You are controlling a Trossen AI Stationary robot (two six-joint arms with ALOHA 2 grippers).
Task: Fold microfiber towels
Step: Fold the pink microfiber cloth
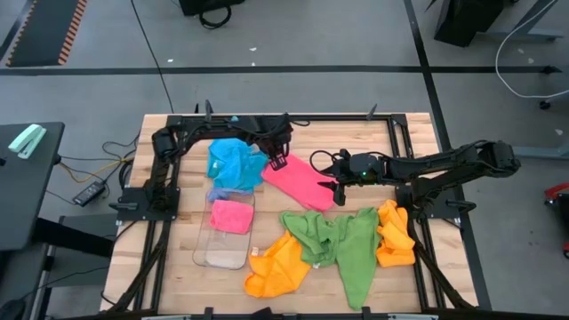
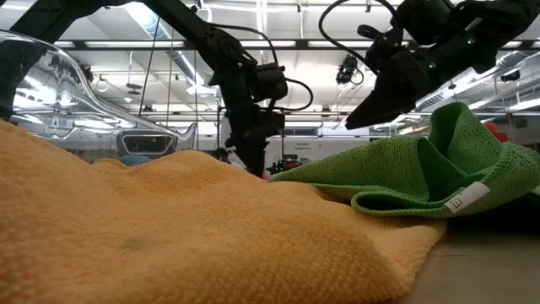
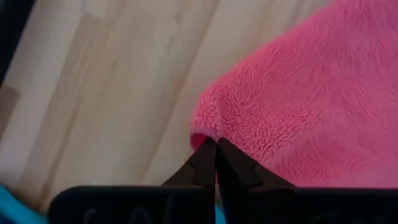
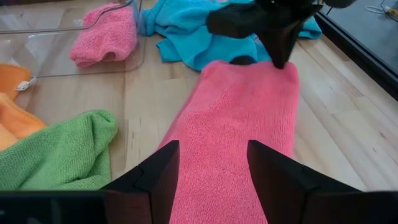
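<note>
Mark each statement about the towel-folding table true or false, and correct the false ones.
1. The left end effector is shut on a corner of the flat pink towel. True.
2. The right end effector is shut. False: it is open, over the pink towel.
3. A folded pink towel lies in the clear tray. True.
4. The blue towel lies in the tray. False: it lies on the table beside it.

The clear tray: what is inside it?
In the tray lies one folded pink towel, at the end near the blue towel. The rest looks empty. What lies under that towel is hidden.
</note>
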